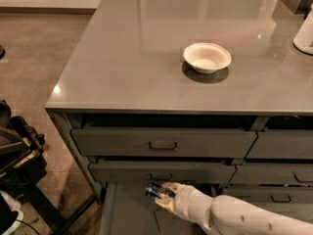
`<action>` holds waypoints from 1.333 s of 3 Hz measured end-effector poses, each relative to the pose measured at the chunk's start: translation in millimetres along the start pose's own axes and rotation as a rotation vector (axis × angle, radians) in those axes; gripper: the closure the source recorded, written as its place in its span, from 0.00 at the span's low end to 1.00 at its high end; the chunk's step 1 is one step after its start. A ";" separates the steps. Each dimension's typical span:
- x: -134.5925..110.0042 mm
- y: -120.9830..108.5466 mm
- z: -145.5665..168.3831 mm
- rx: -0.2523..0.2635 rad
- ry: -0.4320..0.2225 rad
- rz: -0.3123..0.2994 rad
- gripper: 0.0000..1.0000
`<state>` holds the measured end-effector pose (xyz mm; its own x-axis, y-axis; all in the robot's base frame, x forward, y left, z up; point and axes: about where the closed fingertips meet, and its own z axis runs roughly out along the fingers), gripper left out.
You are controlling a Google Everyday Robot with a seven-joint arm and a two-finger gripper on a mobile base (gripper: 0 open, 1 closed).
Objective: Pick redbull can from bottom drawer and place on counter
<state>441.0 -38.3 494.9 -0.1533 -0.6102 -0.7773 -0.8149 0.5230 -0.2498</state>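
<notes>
The bottom drawer is pulled open at the foot of the cabinet, its flat grey floor showing. The redbull can, small, blue and silver, sits between the fingers of my gripper above the open drawer, in front of the drawer above. The gripper is shut on the can, and my white arm comes in from the lower right. The counter is the glossy grey top above.
A white bowl stands on the counter right of centre. A white appliance stands at the counter's right edge. Two grey-fronted drawers with small handles sit above the open drawer. Dark equipment stands on the floor at left.
</notes>
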 end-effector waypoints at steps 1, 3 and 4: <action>-40.8 -40.5 -73.1 0.141 0.001 -0.070 1.00; -64.6 -45.6 -89.6 0.145 0.006 -0.116 1.00; -116.1 -47.5 -120.9 0.151 0.013 -0.199 1.00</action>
<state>430.0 -64.2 666.8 -0.0061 -0.7176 -0.6964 -0.7374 0.4736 -0.4816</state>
